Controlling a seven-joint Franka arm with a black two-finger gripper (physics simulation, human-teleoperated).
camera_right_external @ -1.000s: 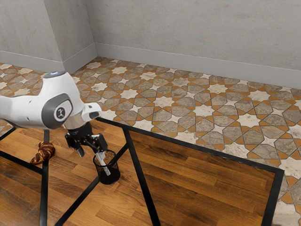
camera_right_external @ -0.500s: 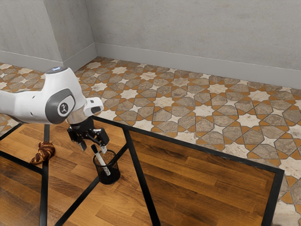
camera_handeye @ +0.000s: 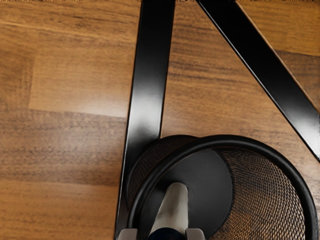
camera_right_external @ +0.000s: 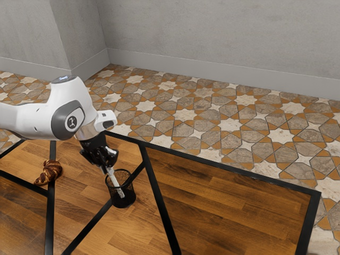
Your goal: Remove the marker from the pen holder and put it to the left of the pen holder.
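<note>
In the exterior view, the claw (camera_right_external: 110,168) is gripping the marker (camera_right_external: 111,175) near its upper end, its two fingers standing close together there, while the lower end is resting inside the mesh holder (camera_right_external: 122,198). Reading that view as a clock face, the marker is leaning toward eleven o'clock from its foot, and the croissant (camera_right_external: 51,172) is lying toward ten o'clock from the holder, well apart on the table (camera_right_external: 228,196). The marker is probably being a light, stiff, smooth thing, so a modest squeeze should be serving; being round and slim, it may be pivoting between the pads if its foot is catching on the mesh, and rolling once laid down. Pulling along its own lean, toward eleven, should be sparing the holder, which is looking light enough to tip. In the wrist view, the fingertips (camera_handeye: 195,234) are flanking the dark cap (camera_handeye: 167,234), and the pale barrel is running down past the rim to the holder's floor. Holding so high is leaving a long end swinging below, and a cap may be slipping off; the barrel just under it, above the rim, is offering the surer hold.
</note>
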